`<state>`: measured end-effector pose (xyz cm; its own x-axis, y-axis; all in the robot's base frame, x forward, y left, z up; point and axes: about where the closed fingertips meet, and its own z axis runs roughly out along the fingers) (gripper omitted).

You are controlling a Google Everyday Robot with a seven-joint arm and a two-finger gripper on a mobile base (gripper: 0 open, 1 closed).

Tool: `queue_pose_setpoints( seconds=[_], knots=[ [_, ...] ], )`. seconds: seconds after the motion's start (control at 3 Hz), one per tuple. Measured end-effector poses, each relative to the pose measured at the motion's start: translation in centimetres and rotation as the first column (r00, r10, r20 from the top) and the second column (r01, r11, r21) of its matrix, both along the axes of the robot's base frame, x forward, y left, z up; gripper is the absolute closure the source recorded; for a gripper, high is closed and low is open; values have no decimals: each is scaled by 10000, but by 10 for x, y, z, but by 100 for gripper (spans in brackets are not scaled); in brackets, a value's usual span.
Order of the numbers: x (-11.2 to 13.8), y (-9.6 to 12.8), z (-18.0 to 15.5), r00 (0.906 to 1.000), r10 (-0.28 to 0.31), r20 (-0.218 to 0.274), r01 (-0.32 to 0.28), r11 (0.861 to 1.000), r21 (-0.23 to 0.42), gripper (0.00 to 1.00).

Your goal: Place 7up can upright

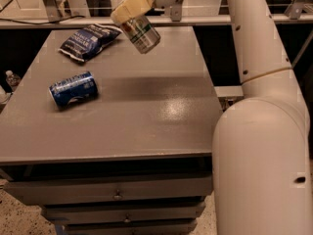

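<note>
The 7up can [142,33] is silvery with green print and a shiny metal end. It hangs tilted in the air above the back middle of the grey table [146,121], its bottom end pointing down and to the right. My gripper [131,10] is shut on the can's upper part, its tan fingers [128,6] wrapped around it. The white arm [254,58] reaches in from the upper right.
A blue can [73,88] lies on its side at the table's left. A dark blue snack bag [88,40] lies at the back left. Drawers [117,195] sit below the table top. A rail [98,21] runs behind the table.
</note>
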<state>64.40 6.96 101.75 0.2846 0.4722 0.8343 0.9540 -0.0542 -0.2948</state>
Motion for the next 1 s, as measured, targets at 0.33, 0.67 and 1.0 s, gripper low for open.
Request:
queue_pose_setpoints(
  seconds=[0.33,0.67,1.0],
  knots=[
    [0,2,6,9994,238,240,-254,9974,674,100],
    [-4,-5,17,9902,523,1294,-760,9796,1859,100],
    [-22,-19,17,9613,851,2620,-1520,9571,2469,100]
  ],
)
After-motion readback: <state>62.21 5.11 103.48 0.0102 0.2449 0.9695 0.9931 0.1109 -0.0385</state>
